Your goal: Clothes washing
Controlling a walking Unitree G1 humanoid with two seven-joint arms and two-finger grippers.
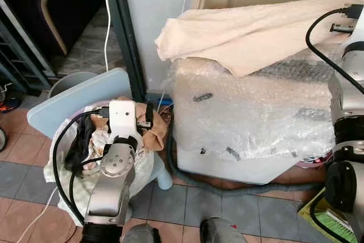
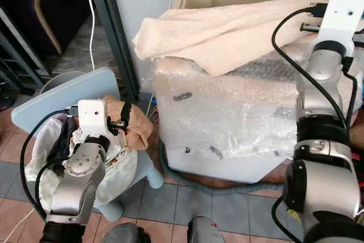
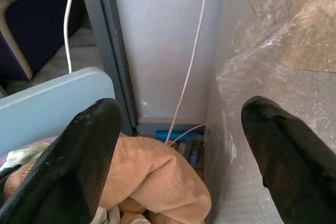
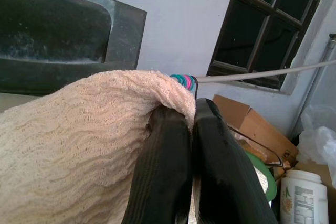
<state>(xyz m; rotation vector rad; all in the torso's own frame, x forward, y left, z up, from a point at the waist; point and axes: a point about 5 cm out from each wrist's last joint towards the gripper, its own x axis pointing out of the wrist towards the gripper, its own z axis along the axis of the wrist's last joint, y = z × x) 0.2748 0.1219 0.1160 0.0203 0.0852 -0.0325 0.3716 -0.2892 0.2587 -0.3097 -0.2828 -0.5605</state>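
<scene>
A bubble-wrapped washing machine (image 1: 256,118), its top cut off by the frame, carries a draped cream towel (image 1: 250,32) pinched at its far edge by the right gripper (image 4: 191,124), while the left gripper (image 3: 178,145), fingers spread wide, hovers over a half-hidden tan garment (image 3: 152,177) in the laundry pile (image 1: 96,140).

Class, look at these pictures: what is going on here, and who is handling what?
A humanoid robot is doing laundry. Its right claw is shut on the cream towel draped over the bubble-wrapped washing machine. Its left claw hangs open above the tan garment in the pile of clothes on the light blue stool.
</scene>
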